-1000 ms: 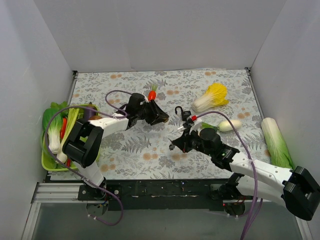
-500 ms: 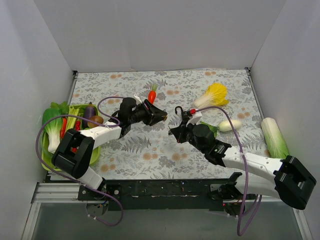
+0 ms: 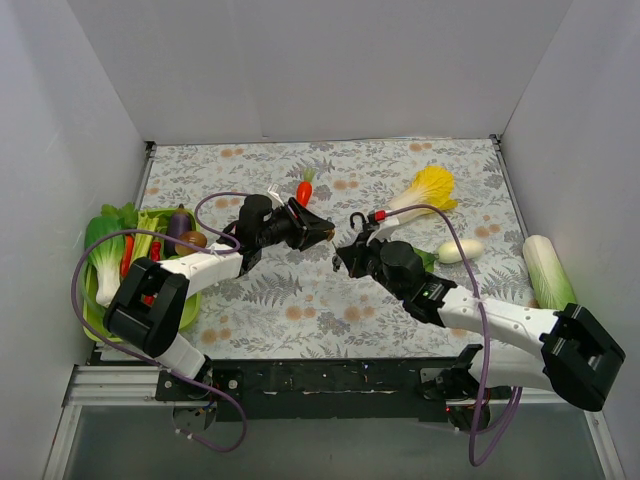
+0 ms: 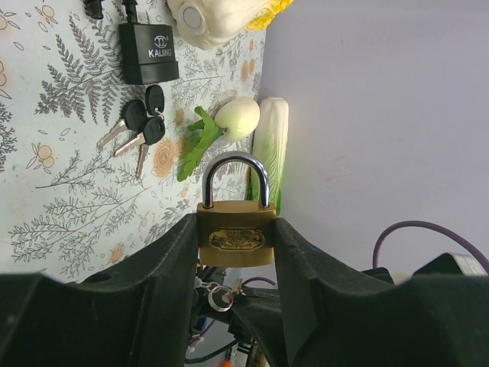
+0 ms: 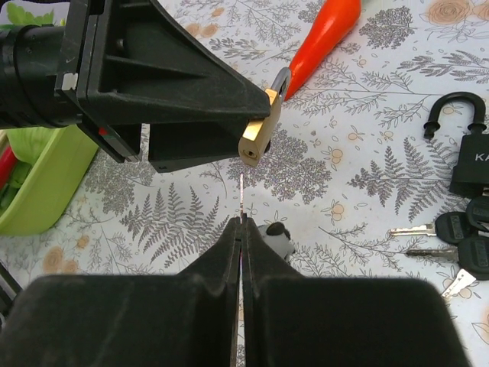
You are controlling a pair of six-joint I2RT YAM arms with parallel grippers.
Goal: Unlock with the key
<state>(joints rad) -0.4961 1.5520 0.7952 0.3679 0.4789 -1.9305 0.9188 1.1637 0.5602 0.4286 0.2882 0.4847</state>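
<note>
brass padlock (image 5: 258, 140): clamped in left claw (image 4: 235, 243), held above tabletop (image 3: 290, 300), shackle closed. key (image 5: 241, 195): pinched in right claw (image 5: 241, 229), tip just short of keyhole. done: both grasped, lined up. left: insert, turn.

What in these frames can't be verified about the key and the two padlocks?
1. Head of the key: right wrist view, buried in the shut right gripper.
2. Underside of the brass padlock: left wrist view, turned away from the camera, held in the left gripper.
3. Body of the black padlock: right wrist view, cut by the right edge.
4. Top view: key too small.
</note>
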